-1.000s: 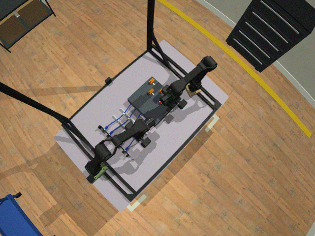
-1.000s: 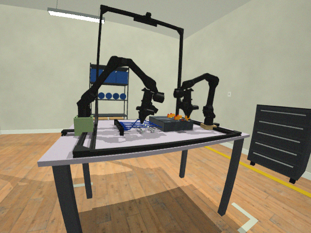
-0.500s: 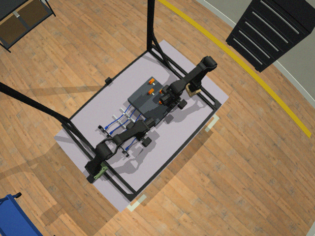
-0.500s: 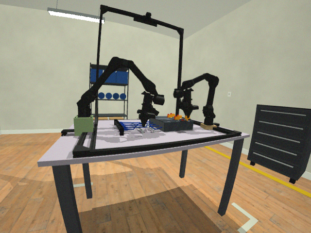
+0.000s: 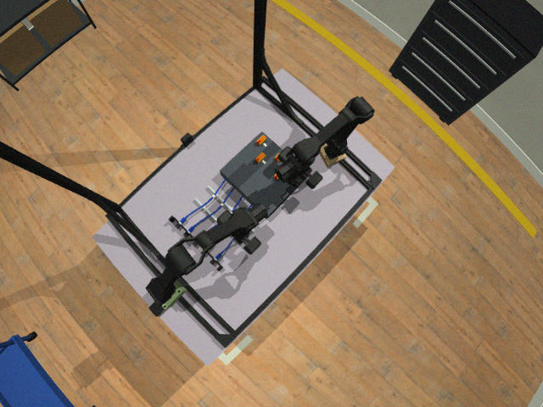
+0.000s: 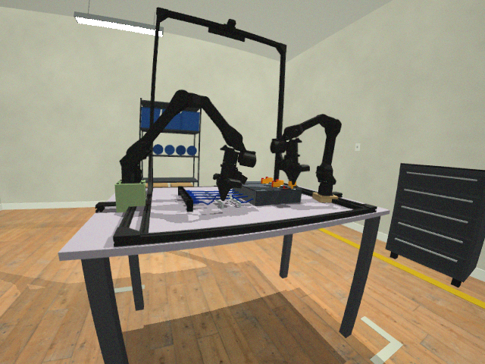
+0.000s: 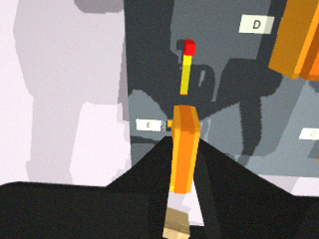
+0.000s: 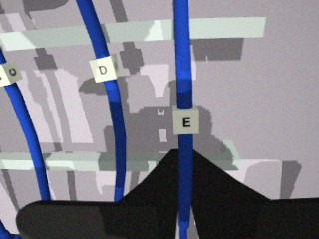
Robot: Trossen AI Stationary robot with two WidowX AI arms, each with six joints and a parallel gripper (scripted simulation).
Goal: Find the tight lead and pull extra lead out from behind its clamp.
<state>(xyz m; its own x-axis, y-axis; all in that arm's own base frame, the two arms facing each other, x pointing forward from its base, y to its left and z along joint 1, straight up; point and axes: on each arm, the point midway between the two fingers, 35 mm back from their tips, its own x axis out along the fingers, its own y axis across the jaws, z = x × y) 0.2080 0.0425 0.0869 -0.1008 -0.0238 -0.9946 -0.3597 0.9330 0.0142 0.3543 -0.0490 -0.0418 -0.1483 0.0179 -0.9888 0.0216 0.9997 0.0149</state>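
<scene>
In the left wrist view my left gripper [image 7: 180, 144] is shut on the orange handle E [image 7: 185, 149]. The handle reaches up from its hinge beside the E label [image 7: 150, 124] on the dark box [image 5: 254, 175]. A yellow pin with a red tip [image 7: 186, 70] stands just beyond it. In the right wrist view my right gripper [image 8: 181, 156] is shut on the blue lead E [image 8: 184, 75], just below its E tag [image 8: 185, 121]. Lead D [image 8: 112, 110] and another lead [image 8: 20, 115] run beside it. From above, the left gripper [image 5: 285, 168] is over the box and the right gripper [image 5: 252, 214] over the leads.
Pale clamp bars [image 8: 150, 30] cross under the leads. Other orange handles [image 5: 261, 141] sit on the box, one close to my left gripper [image 7: 299, 35] near the D label [image 7: 256, 23]. A black frame [image 6: 250, 227] rims the table. A black drawer cabinet [image 6: 438, 219] stands off the table.
</scene>
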